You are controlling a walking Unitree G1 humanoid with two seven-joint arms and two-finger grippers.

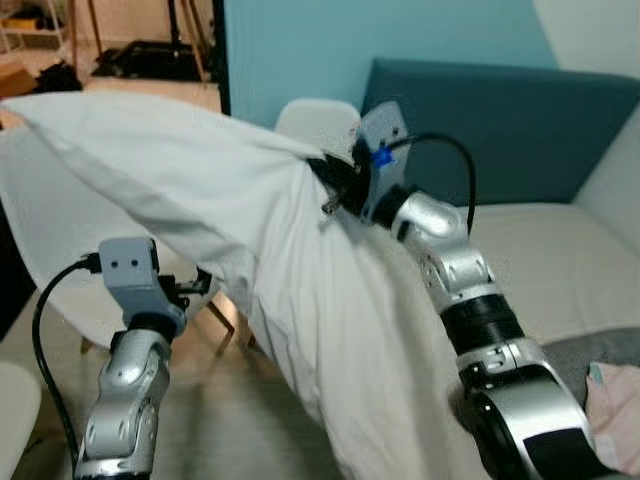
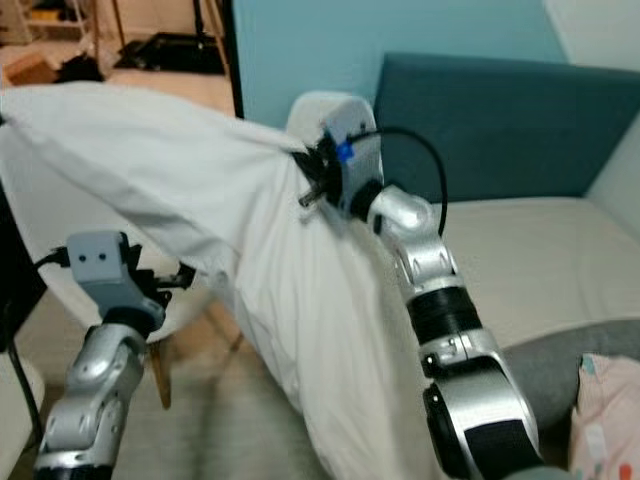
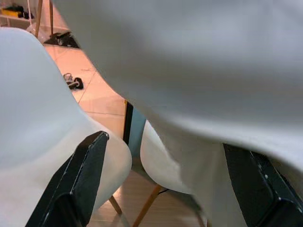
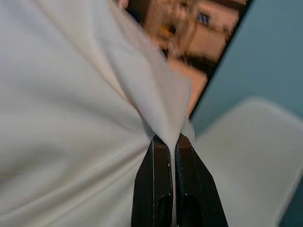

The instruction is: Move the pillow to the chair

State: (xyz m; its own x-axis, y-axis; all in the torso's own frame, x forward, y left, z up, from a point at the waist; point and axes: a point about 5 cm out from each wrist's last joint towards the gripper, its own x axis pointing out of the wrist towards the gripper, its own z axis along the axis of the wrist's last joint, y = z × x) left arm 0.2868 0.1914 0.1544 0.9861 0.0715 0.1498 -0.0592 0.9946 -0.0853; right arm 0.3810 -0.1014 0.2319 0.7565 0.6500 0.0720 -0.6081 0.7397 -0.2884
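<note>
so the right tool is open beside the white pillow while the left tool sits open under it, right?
Not quite: the right tool is shut on the white pillow, pinching a fold, as the right wrist view shows. The left tool does sit open under it.

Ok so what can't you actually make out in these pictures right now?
- Left gripper jaws: under the pillow in the eye views; the left wrist view shows them apart.
- Chair seat: largely covered by the draped pillow in the eye views.
- Pillow's lower end: cut off by the bottom edge of the eye views.
- Right gripper pinch point: blurred in the right wrist view, jaws closed on fabric.
</note>
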